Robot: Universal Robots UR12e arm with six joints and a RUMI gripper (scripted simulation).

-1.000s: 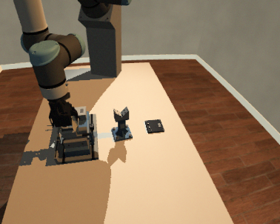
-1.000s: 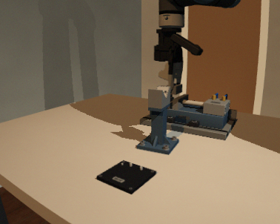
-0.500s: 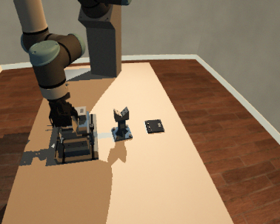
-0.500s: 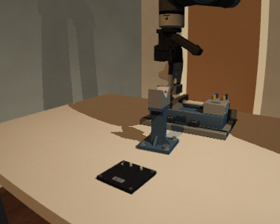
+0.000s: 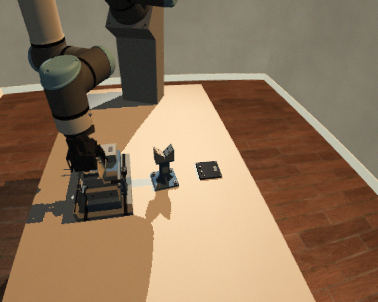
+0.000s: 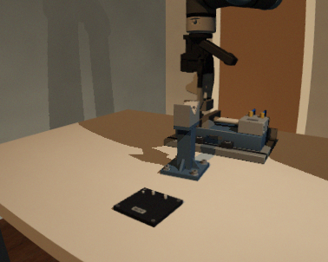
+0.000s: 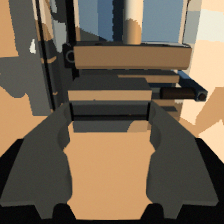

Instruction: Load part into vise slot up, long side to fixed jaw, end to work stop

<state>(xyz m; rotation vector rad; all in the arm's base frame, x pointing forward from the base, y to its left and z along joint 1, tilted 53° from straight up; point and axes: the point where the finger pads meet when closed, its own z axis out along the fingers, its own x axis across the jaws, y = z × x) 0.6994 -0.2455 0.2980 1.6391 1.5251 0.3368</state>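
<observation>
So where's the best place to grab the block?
By its two ends, from above, I'd say. The block is long, its ends face opposite ways, and the gripper fits one finger at each. That leaves its long sides uncovered.

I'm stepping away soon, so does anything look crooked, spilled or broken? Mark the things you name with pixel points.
Nothing stands out: the V-block (image 5: 164,168) (image 6: 186,143) stands upright, the black plate (image 5: 209,170) (image 6: 147,207) lies flat, and the pincer (image 5: 101,171) (image 6: 205,101) (image 7: 110,102) grips the block (image 6: 207,104) (image 7: 110,95) at the vise (image 5: 104,199) (image 6: 252,138) (image 7: 132,57).
</observation>
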